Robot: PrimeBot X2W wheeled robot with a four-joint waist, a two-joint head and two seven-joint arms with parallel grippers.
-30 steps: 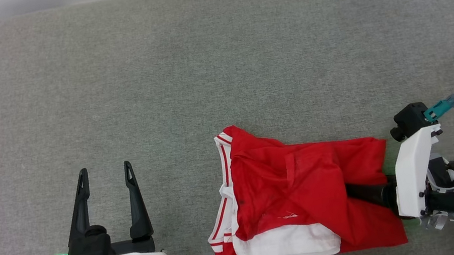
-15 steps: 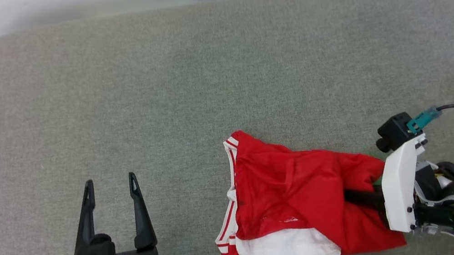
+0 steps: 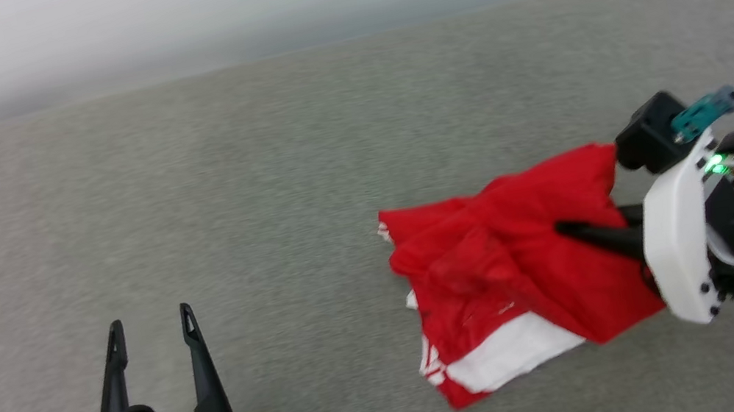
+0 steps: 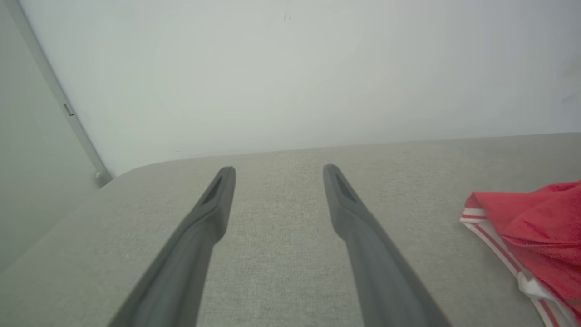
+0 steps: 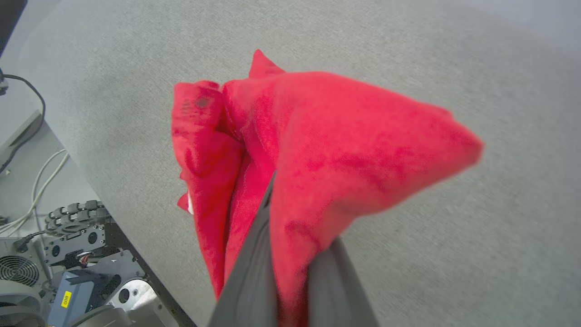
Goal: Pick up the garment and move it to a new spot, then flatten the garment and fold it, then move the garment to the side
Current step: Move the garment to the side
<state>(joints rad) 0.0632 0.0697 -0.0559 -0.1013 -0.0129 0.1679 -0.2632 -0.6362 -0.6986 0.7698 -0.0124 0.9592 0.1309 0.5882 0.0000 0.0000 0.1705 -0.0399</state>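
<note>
On the grey fabric surface (image 3: 258,179), the right gripper (image 3: 565,229) pinched the crumpled red-and-white jersey T-shirt (image 3: 487,253), partly raised; flattening and folding remained. Left gripper (image 3: 150,318) stood spread.

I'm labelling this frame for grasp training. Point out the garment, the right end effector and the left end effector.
garment (image 3: 496,266), head view, red fabric near its middle.
right end effector (image 3: 561,229), head view, at its shut fingertips on the garment.
left end effector (image 3: 150,318), head view, midway between its open fingertips.
</note>
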